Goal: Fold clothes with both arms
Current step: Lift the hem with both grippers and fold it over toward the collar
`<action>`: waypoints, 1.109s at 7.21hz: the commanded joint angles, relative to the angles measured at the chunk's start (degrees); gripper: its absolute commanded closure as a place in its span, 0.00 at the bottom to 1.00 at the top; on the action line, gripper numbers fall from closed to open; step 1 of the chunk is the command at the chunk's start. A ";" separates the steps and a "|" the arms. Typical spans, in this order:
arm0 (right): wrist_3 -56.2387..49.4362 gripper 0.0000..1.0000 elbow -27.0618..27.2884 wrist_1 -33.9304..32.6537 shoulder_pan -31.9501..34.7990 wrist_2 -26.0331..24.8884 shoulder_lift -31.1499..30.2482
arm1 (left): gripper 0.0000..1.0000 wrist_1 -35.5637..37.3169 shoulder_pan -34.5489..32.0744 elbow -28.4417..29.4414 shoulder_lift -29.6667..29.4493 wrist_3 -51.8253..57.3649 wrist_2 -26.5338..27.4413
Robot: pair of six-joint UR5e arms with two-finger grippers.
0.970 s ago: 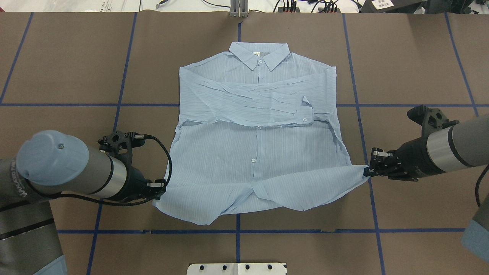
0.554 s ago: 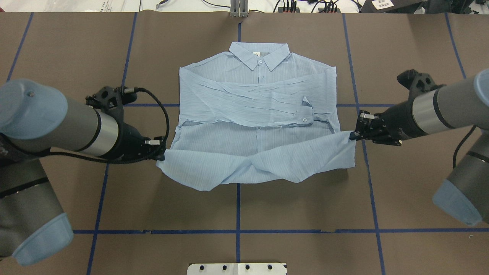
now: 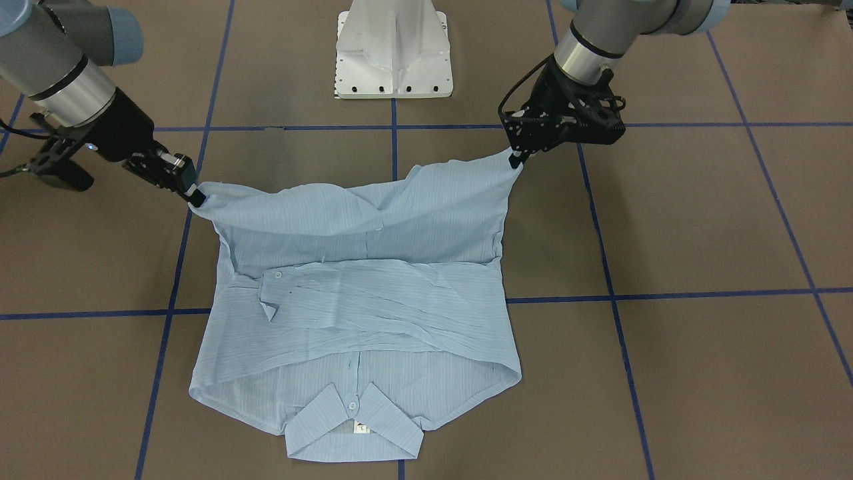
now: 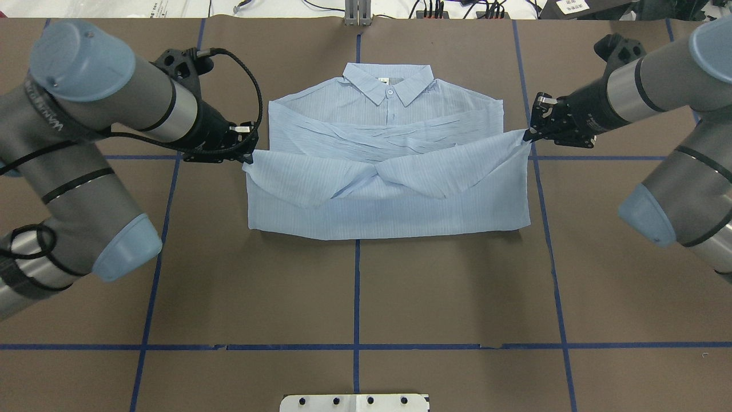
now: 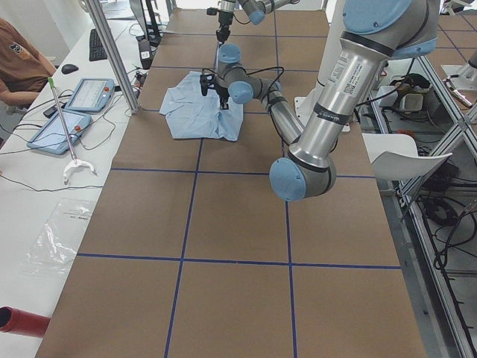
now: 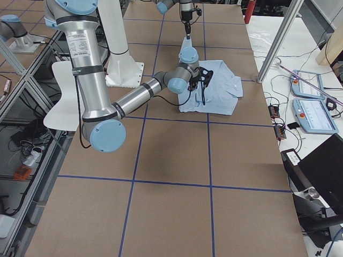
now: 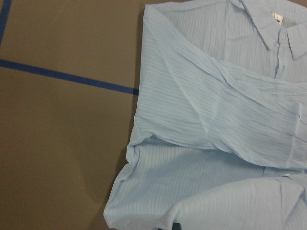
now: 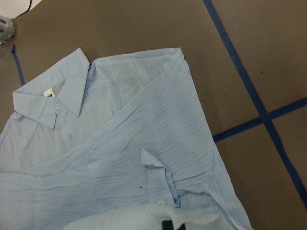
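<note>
We find the left gripper [image 4: 247, 150] clamped on one bottom corner of the shirt [image 4: 389, 212] and the right gripper [image 4: 529, 134] clamped on the other. Both corners are raised off the table [image 4: 354, 286]. The hem spans from one gripper to the other, so its long axis runs straight across between them, and it dips at the middle where the two front panels overlap. On the robot's side of the grippers, the lower half of the shirt lies doubled over itself, ending in a straight fold line.

Beyond the grippers, away from the robot, lie the crossed sleeves [image 4: 343, 134] and then the collar [image 4: 388, 80], both flat on the table. We judge the coming move to be a carry forward and a lay-down toward the shoulders. Both grippers stand about equally near, the right slightly ahead. Nothing obstructs that path, and the pedestal base [image 3: 393, 47] sits well behind the grippers. One risk is noted: the dipping middle may land creased.
</note>
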 commanded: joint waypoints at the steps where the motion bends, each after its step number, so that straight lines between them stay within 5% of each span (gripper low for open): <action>1: -2.50 1.00 -7.24 0.07 1.66 0.14 4.36 | 1.00 -8.26 -3.16 13.47 -5.56 -0.63 -0.12; 5: -4.89 1.00 -17.43 -0.02 3.16 0.14 11.47 | 1.00 -18.29 -5.81 33.52 -14.27 -1.69 0.14; 8: -7.35 1.00 -28.86 0.33 3.07 -0.29 18.69 | 1.00 -22.70 -5.81 38.04 -14.37 -1.69 0.67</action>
